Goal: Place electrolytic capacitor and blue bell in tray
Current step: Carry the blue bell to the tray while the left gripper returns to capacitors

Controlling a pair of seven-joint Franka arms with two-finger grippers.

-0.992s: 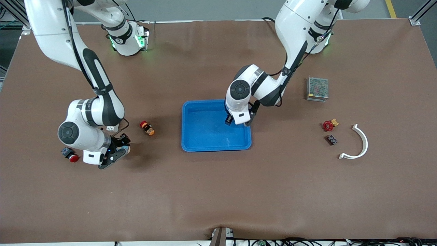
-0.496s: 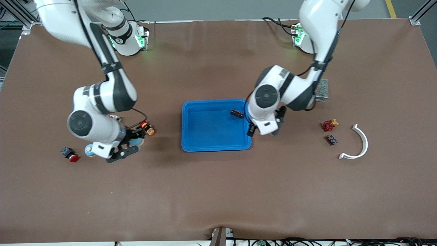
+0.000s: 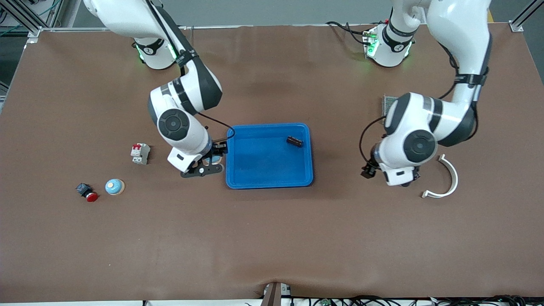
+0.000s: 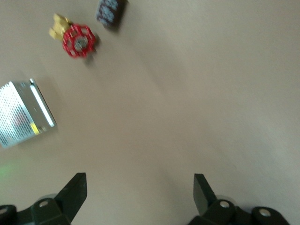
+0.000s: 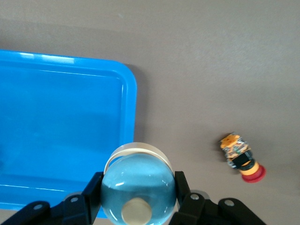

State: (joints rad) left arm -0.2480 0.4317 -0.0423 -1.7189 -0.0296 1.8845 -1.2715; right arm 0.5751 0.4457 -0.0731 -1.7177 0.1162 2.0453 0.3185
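Observation:
The bright blue tray [image 3: 263,163] lies mid-table. A small dark electrolytic capacitor [image 3: 294,141] lies in it near the corner toward the left arm's base. My right gripper [image 3: 209,164] is shut on a light blue bell [image 3: 213,160] and holds it just beside the tray's rim at the right arm's end. In the right wrist view the bell [image 5: 137,187] sits between the fingers [image 5: 92,190], with the tray's corner [image 5: 123,84] under it. My left gripper [image 4: 139,192] is open and empty over bare table; it also shows in the front view [image 3: 400,180], off the tray toward the left arm's end.
A second blue bell [image 3: 114,186], a red push button [image 3: 87,192] and a circuit breaker [image 3: 140,153] lie toward the right arm's end. A red-orange button [image 5: 241,157] lies under the right arm. A red valve [image 4: 78,40], dark part [image 4: 111,9], mesh box [image 4: 26,112] and white arc [image 3: 446,178] lie near the left gripper.
The left gripper let go of the capacitor in the tray and moved off toward the left arm's end. The right gripper lifted a blue bell and carried it to the tray's rim.

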